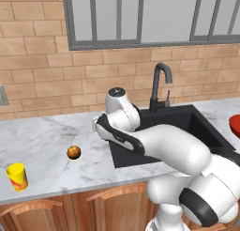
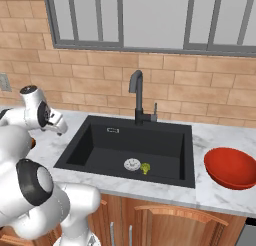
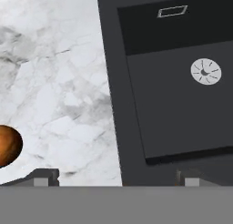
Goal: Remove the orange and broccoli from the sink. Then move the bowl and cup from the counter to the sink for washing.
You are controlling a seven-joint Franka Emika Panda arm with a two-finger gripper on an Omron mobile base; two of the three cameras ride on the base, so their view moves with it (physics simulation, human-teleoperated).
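Since the orange already sits out on the counter, the gripper hangs spread wide and empty above the sink edge, so I'd guess the broccoli by the drain goes next.

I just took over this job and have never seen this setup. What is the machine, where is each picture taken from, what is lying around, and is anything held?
It is a white robot arm on a driving base, facing a kitchen counter. Two pictures look over the arm from behind, left and right; the third looks along its pincer, which is open and holds nothing. The orange and yellow cup sit on the counter left of the black sink. The broccoli lies in the sink beside the drain. The red bowl sits to the sink's right.
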